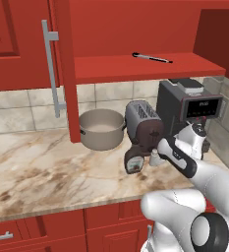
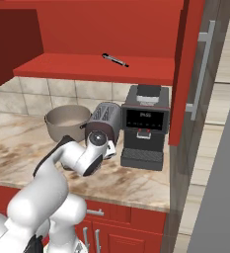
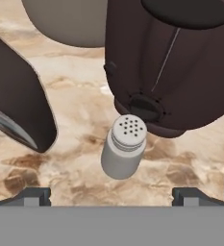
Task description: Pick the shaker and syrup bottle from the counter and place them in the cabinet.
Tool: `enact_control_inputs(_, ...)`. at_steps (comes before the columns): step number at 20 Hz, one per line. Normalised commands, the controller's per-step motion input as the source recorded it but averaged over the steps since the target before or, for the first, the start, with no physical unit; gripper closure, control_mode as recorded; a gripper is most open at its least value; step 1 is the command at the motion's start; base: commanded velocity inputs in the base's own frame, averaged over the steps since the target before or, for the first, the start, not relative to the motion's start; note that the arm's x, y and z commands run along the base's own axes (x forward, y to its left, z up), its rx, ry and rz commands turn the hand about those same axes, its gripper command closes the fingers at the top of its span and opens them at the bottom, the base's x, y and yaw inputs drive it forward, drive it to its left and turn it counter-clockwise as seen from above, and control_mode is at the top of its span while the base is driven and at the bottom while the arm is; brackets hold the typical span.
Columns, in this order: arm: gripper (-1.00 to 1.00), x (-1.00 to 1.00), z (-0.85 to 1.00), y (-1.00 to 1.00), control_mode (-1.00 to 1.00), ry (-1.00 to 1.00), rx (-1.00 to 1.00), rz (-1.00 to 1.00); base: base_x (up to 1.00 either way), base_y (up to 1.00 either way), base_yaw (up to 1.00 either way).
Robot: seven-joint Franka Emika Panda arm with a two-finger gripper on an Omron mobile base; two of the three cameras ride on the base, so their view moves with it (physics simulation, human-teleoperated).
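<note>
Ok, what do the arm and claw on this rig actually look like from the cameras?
The arm is glossy white with rounded, tube-like links and dark grey to black bands at the joints; a round dark cap shows on the lower joint. No cables are visible. The claw has two small, blocky dark grey fingertips, with the jaws wide apart.

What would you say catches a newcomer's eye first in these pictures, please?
The open gripper hangs over the small grey shaker, which stands on the marble counter just in front of the toaster. The syrup bottle sits beside the shaker, and a dark pen lies on the open red cabinet shelf.
</note>
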Motion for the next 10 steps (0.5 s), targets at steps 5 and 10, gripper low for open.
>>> enact_control_inputs(5,-1.0,0.07,-0.18,0.08,-1.0,-0.01,0.0,0.0,0.0,0.0,0.0)
enact_control_inputs(10,-1.0,0.07,-0.18,0.07,-1.0,0.0,0.0,0.0,0.0,0.0,0.0)
